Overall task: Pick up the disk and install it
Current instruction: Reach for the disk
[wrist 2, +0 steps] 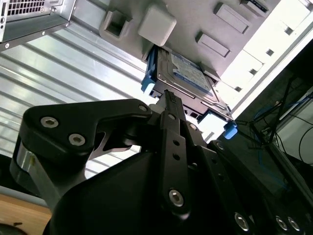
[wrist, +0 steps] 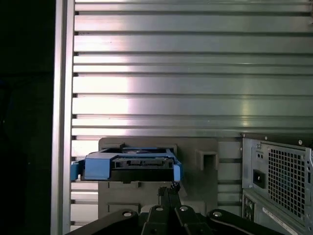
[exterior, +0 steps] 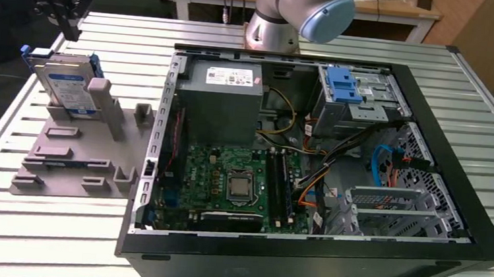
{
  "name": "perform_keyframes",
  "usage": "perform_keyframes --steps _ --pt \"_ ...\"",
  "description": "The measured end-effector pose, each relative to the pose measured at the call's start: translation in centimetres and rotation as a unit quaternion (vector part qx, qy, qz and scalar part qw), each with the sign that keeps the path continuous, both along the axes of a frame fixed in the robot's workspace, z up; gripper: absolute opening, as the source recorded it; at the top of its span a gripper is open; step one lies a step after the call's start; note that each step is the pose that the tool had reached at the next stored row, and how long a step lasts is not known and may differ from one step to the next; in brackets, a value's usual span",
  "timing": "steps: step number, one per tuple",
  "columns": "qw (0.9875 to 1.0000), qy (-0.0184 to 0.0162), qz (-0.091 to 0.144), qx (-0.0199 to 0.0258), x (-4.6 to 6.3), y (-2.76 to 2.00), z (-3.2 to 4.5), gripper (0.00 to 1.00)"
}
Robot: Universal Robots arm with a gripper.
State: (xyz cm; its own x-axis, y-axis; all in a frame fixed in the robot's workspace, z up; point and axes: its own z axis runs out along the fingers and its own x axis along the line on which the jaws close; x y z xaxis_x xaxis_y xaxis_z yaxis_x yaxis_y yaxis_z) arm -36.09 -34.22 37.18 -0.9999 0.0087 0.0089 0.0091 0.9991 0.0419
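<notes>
the disk (exterior: 64, 84) — just the one — stands on edge in a pocket of a grey fixture (exterior: 69, 157), on the exterior view's left of the open computer case (exterior: 308, 262). it's a flat silver-grey slab with a white label and a blue band, clasped in a single blue plastic bracket whose ends stick out past both sides of the drive in the first wrist view.

the gripper (exterior: 68, 30) hangs just above the disk's upper edge, not touching it. its two slim black fingers are drawn together with nothing between them.

the fixture is one matte grey moulded plate with several rectangular pockets and a few upright blocks. it lies on a table (exterior: 218, 275) of shiny ribbed aluminium slats.

the case is one black metal box lying on its side with the panel off. inside i count one plain grey metal power box (exterior: 223, 103), one green circuit board (exterior: 235, 184) and one blue ribbed latch (exterior: 344, 86) on the bare steel drive cage — plus a tangle of coloured cables. one arm (exterior: 306, 14), smooth silver with a pale blue cap, rises behind the case.
</notes>
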Motion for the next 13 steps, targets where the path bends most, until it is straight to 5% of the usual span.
perform_keyframes --steps 13 --pt "1.0 0.0 0.001 0.0 -1.3 0.72 -0.21 0.11"
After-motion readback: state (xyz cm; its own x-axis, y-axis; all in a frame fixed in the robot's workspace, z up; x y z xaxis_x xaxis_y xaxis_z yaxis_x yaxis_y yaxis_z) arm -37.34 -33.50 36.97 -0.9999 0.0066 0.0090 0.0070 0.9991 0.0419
